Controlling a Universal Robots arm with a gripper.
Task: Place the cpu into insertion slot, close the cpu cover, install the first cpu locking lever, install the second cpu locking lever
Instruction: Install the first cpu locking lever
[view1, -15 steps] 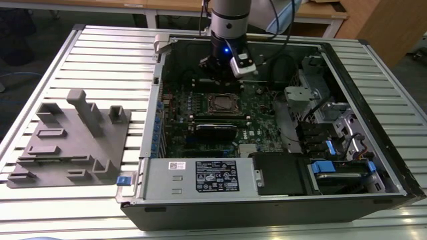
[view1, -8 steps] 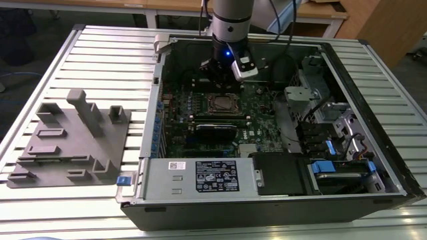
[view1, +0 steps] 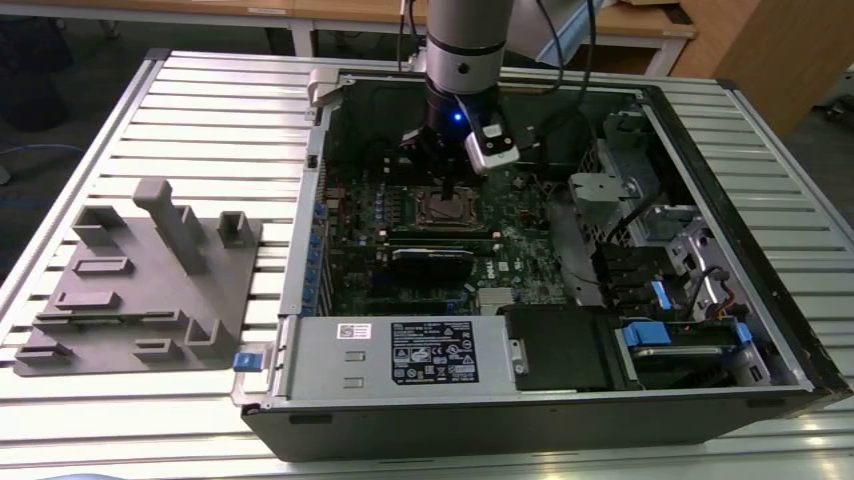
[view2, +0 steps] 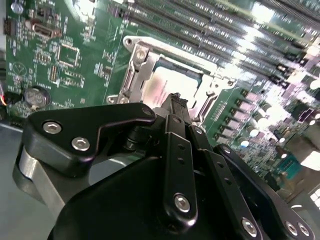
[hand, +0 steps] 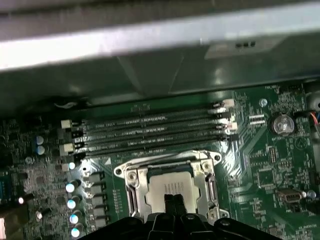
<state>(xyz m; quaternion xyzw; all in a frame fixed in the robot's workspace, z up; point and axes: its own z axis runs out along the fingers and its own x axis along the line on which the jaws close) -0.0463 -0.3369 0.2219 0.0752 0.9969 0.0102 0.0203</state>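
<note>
Counts inside and beside the open computer case

One computer case (view1: 561, 420) lies on the tabletop (view1: 200, 100), holding one motherboard (view1: 400, 250) with one cpu (hand: 172, 190) under one cpu cover (hand: 137, 195); four long memory slots (hand: 150, 131) sit beyond it, one coin battery (hand: 282, 123) shows, one gripper (hand: 173, 202) hovers, and one grey fixture (view1: 134, 290) lies at the exterior view's left.

No legible text from where I am. There's a big black label (view1: 431, 352) with white print on the grey power supply box (view1: 387, 360) in the exterior view, and a small white sticker (view1: 352, 331) just beside that label; neither is readable. White silkscreen markings on the green motherboard (hand: 270, 165) near the socket show in both wrist views, all too small to make out.
</note>
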